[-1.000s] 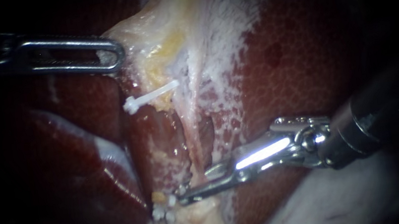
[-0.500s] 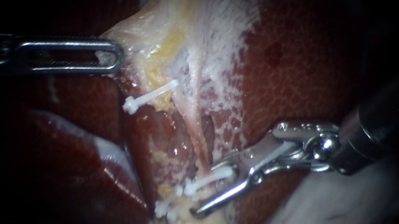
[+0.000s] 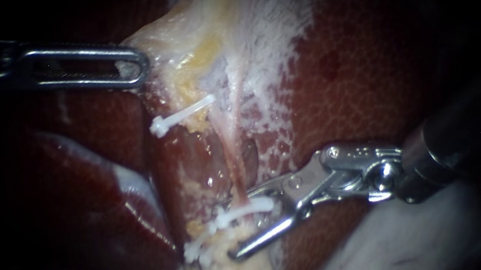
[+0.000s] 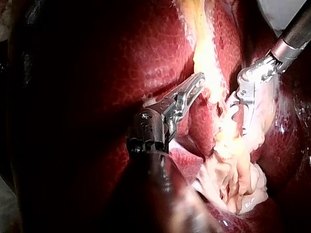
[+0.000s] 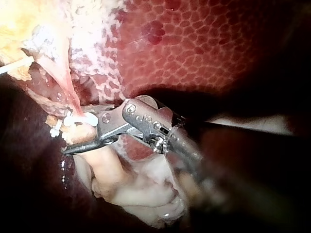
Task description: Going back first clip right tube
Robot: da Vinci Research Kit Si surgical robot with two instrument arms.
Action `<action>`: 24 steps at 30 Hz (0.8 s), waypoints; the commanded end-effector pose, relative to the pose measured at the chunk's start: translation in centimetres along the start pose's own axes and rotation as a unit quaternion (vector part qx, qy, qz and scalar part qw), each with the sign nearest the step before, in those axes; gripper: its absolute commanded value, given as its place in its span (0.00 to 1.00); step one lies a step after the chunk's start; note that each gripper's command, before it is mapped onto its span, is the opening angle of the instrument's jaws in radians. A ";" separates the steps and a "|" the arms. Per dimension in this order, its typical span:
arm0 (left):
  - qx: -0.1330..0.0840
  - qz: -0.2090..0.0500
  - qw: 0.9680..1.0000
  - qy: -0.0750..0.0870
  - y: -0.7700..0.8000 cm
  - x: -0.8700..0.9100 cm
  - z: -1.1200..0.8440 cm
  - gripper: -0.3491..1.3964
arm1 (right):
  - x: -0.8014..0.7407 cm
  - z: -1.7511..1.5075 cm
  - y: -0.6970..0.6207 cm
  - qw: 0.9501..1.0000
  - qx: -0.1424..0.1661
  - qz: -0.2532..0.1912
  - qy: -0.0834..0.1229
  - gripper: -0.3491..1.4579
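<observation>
Endoscope view: right instrument (image 3: 232, 228) jaws gaping astride white clip (image 3: 246, 209) on tube (image 3: 234, 172); left instrument (image 3: 135, 68) jaws clamped on pale tissue (image 3: 163, 45). Risk on withdrawal: clip snagged, tube torn.

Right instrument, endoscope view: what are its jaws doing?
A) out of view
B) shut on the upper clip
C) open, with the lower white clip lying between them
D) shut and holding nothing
C: a clear gap shows between the jaws of the right instrument, and the lower clip lies in that gap, while the upper clip sits well away from them.
</observation>
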 end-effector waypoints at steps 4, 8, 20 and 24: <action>0.000 0.000 1.000 0.000 0.00 0.00 0.00 0.00 | 0.00 -0.01 0.04 1.000 -0.023 -0.020 0.005 0.52; -0.001 0.000 1.000 0.000 0.00 0.00 0.00 0.00 | -0.01 -0.05 0.06 0.999 -0.030 -0.029 0.006 0.52; -0.001 0.000 1.000 0.000 -0.01 0.01 -0.01 0.00 | -0.02 -0.21 0.00 0.999 -0.036 -0.031 0.009 0.52; -0.003 0.001 1.000 -0.001 -0.01 0.03 0.00 0.00 | 0.05 -0.39 -0.07 0.998 -0.047 -0.036 0.013 0.52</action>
